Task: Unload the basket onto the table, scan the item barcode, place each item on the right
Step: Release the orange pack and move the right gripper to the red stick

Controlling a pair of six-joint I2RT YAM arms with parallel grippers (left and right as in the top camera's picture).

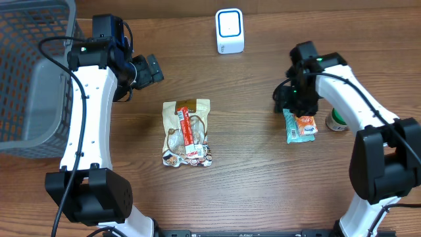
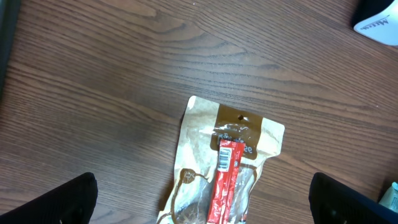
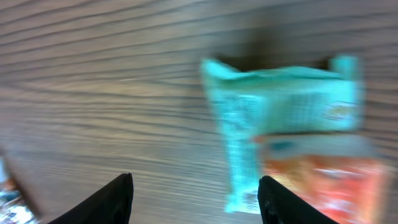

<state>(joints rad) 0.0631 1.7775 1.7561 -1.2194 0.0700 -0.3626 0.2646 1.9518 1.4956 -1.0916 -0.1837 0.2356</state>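
A teal and orange packet [image 1: 300,125] lies flat on the table at the right. My right gripper [image 1: 289,105] hovers over its left end. In the blurred right wrist view the packet [image 3: 286,124] sits toward the right finger, and the right gripper [image 3: 194,186] is open and holds nothing. A brown snack pouch [image 1: 187,131] with a red strip lies mid-table. In the left wrist view the pouch [image 2: 205,143] lies below my left gripper [image 2: 202,186], which is wide open and empty. The red strip carries a white barcode label [image 2: 225,155]. The white scanner [image 1: 229,31] stands at the back.
A grey wire basket [image 1: 29,79] fills the far left. A small green and white round container [image 1: 337,120] sits just right of the teal packet, under the right arm. The scanner's corner [image 2: 376,18] shows at the top right of the left wrist view.
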